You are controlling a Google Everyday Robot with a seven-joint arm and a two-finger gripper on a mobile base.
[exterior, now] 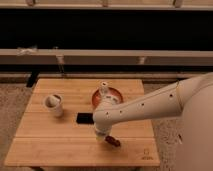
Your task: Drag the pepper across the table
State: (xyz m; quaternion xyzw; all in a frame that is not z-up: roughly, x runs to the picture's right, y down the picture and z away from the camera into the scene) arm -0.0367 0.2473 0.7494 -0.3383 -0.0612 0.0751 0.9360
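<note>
The pepper (114, 142) is a small slim dark-red chili held in my gripper just above the light wooden table (50, 145), near the front, right of centre. My gripper (107, 137) hangs from the white arm that reaches in from the right. It sits right at the pepper's left end, holding it. The arm's wrist hides most of the gripper.
A flat black rectangle (84, 118) lies just left of the wrist. An orange plate (114, 93) with a small white bottle (104, 89) on it stands behind the arm. A white cup (54, 104) stands at the left. A dark logo (145, 154) marks the front right corner.
</note>
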